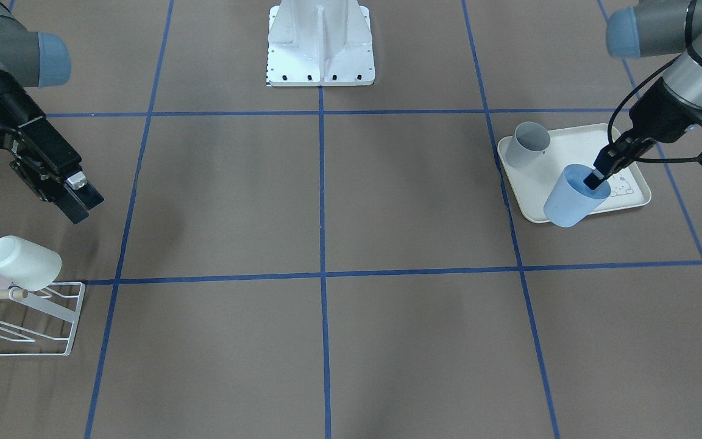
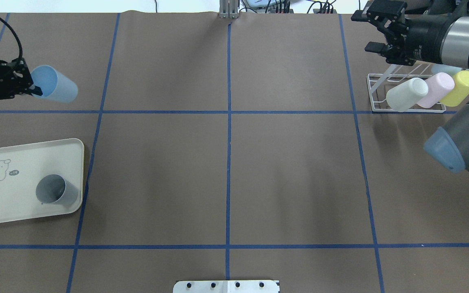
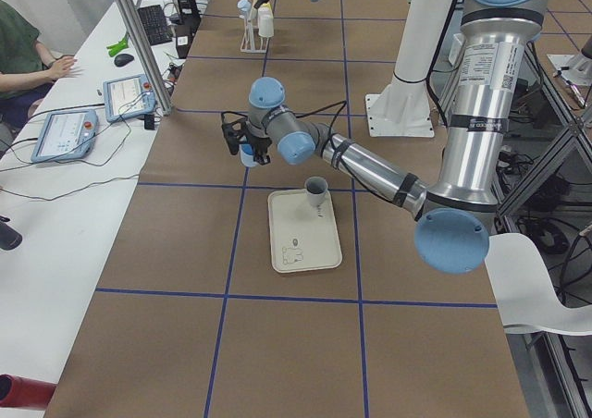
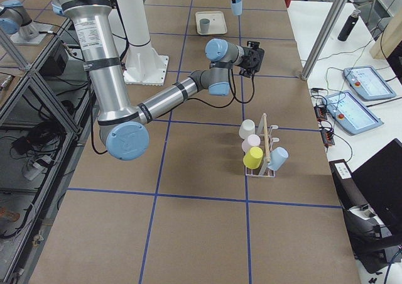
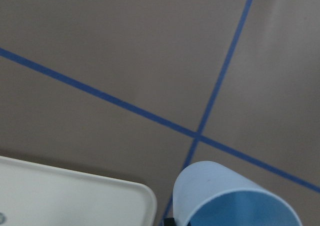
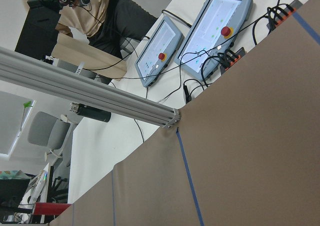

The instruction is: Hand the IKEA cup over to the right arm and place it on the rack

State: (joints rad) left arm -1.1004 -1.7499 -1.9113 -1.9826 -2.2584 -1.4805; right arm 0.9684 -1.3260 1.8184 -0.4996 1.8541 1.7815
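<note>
My left gripper (image 2: 35, 87) is shut on the rim of a light blue cup (image 2: 57, 85), one finger inside it, and holds it tilted above the table. In the front view the cup (image 1: 572, 198) hangs over the near edge of the tray, with the gripper (image 1: 596, 178) at its rim. The cup's rim also shows in the left wrist view (image 5: 230, 196). My right gripper (image 2: 366, 32) is open and empty, in the air just beyond the white wire rack (image 2: 369, 91). The rack (image 1: 77, 320) holds white, pink and yellow cups on its prongs.
A cream tray (image 2: 14, 199) with a bear print lies at the left and bears an upright grey cup (image 2: 55, 191). The robot's white base plate (image 2: 226, 286) is at the near middle edge. Blue tape lines grid the brown table.
</note>
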